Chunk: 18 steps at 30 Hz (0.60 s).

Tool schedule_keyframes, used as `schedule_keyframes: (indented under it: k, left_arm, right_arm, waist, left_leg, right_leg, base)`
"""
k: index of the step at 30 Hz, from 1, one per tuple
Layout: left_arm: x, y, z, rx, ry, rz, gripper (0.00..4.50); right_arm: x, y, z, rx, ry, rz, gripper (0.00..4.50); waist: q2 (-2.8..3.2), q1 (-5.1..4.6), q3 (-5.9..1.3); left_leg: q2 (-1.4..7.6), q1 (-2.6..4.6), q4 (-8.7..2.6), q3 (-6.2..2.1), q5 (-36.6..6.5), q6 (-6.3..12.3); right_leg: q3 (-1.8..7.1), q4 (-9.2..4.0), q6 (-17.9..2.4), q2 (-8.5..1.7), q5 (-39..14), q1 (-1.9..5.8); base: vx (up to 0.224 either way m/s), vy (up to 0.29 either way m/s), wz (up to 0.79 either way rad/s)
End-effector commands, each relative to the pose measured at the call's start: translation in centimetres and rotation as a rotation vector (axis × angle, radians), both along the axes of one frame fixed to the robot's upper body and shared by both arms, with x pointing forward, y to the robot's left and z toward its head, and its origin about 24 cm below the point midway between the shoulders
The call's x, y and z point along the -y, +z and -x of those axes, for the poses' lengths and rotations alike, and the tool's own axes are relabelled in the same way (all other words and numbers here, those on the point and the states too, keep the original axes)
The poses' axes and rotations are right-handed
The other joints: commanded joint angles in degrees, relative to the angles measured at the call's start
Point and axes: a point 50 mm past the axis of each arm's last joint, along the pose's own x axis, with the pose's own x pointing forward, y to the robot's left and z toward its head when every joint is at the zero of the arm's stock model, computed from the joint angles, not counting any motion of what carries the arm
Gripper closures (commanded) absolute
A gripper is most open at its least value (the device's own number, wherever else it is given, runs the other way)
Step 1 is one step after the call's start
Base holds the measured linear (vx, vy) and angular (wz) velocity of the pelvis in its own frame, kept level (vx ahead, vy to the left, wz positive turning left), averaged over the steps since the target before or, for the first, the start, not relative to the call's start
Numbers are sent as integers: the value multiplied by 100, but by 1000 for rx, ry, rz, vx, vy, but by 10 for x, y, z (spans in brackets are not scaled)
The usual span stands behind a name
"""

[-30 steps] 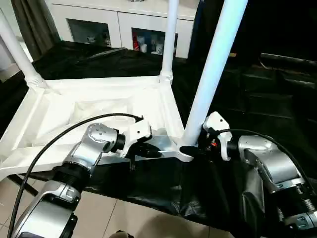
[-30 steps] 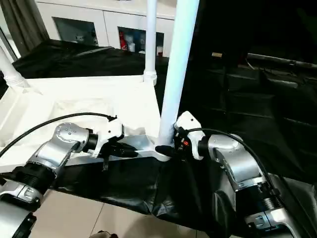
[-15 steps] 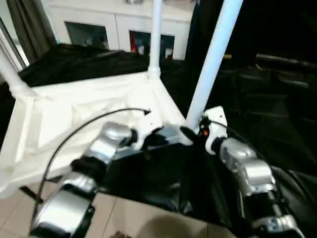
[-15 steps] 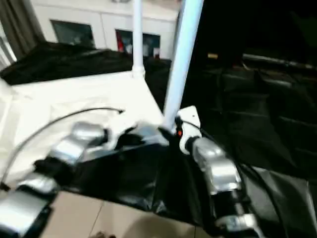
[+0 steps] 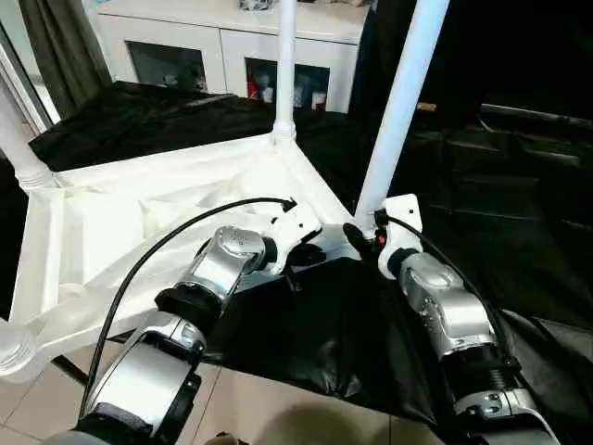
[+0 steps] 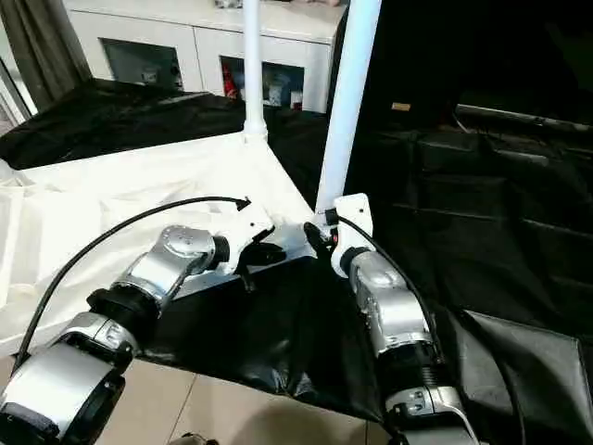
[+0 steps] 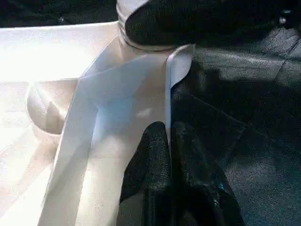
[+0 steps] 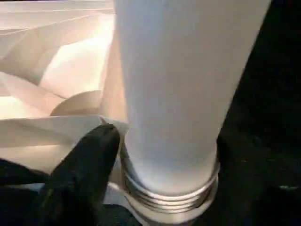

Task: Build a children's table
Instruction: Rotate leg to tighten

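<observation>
Table leg (image 5: pixel 400 102) upright between right jaws (rim pinched left)

Upturned table top (image 5: pixel 139 222) on the draped bench (image 5: pixel 500 185), legs (image 5: pixel 400 102) upright at its corners, cabinet (image 5: pixel 222 46) behind.

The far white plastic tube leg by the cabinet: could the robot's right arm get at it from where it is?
Probably not easily: the far white plastic tube leg stands beyond the nearer upright leg.

White children's table (image 5: pixel 139 218) lies upside down, legs (image 5: pixel 400 102) upright
</observation>
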Motion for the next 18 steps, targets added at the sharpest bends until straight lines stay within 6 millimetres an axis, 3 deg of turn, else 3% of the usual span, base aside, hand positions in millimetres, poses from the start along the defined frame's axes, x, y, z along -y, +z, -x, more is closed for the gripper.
schedule_keyframes:
  k: [1, 4, 8, 10, 14, 18]
  left_arm:
    - [-2, 8, -3, 37, -27, 13, 450]
    - [-6, 8, -2, 34, -42, 13, 450]
    - [-24, 10, 8, 8, -171, 35, 450]
    - [-29, 11, 13, -15, -225, 47, 450]
    - [-39, 13, 23, -77, -329, 66, 450]
    - [-45, 16, 27, -98, -357, 70, 450]
  right_arm:
    - [-7, 5, 4, 11, 129, -23, 81]
    - [-3, 8, 4, 13, 162, -19, 63]
    - [19, 22, 15, 10, 368, 19, 63]
    - [24, 24, 21, -3, 442, 26, 63]
    - [28, 24, 31, -32, 567, 47, 63]
    - [29, 25, 38, -59, 649, 45, 63]
  waist:
    - [-11, -28, -379]
    - [-15, -20, -384]
    - [-33, -1, -408]
    - [-13, 3, -404]
    - [11, 44, -405]
    - [14, 52, -376]
  left_leg:
    - [188, 160, -432, -139, -2065, -121]
    - [189, 145, -415, -117, -1883, -42]
    - [197, 99, -379, -110, -1467, 171]
    - [212, 119, -369, -95, -1372, 226]
    - [245, 150, -365, -72, -1368, 207]
    - [256, 161, -391, -75, -1637, 104]
  right_leg:
    - [158, -461, -978, -262, -1752, 181]
    - [165, -442, -1066, -269, -1525, 201]
    - [155, -366, -1169, -266, -1011, 273]
    - [157, -354, -1285, -262, -868, 243]
    - [147, -312, -1495, -243, -712, 228]
    - [155, -340, -1452, -259, -1085, 208]
  base:
    - [0, 0, 0]
    - [0, 0, 0]
    - [0, 0, 0]
    - [0, 0, 0]
    - [0, 0, 0]
    - [0, 0, 0]
